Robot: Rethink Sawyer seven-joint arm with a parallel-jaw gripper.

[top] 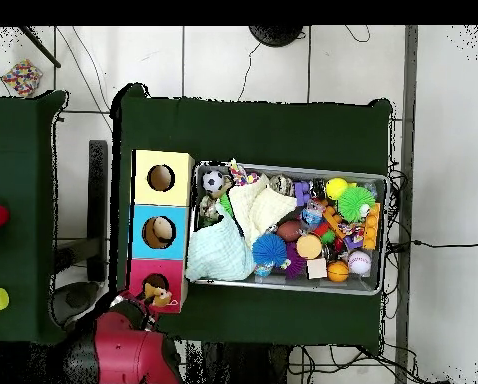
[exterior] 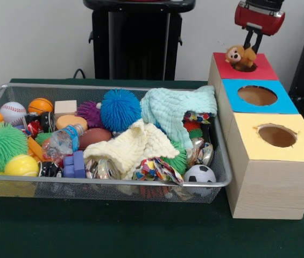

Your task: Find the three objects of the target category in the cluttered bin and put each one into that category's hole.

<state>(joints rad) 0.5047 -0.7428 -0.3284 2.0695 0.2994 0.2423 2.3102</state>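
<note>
From the front, the wire-mesh bin [exterior: 12, 189] is sitting around the worktop's middle, crowded with a fuzzy blue spiky ball [exterior: 120, 109], a green spiky ball [exterior: 1, 146], a soccer ball [exterior: 200, 173] and two soft knitted cloths draping over the pile. At the far right corner, the gripper [exterior: 252, 47] is pinching the brown monkey plush [exterior: 240, 55] over the red-surround hole [exterior: 255, 67], beside the blue-surround hole [exterior: 257, 95] and the yellow-surround hole [exterior: 277, 135].

From overhead, the gripper is hiding under the red arm, so I cannot tell its opening there; the monkey [top: 159, 295] is lying at the red hole [top: 154, 283], apart from the bin [top: 288, 284].
</note>
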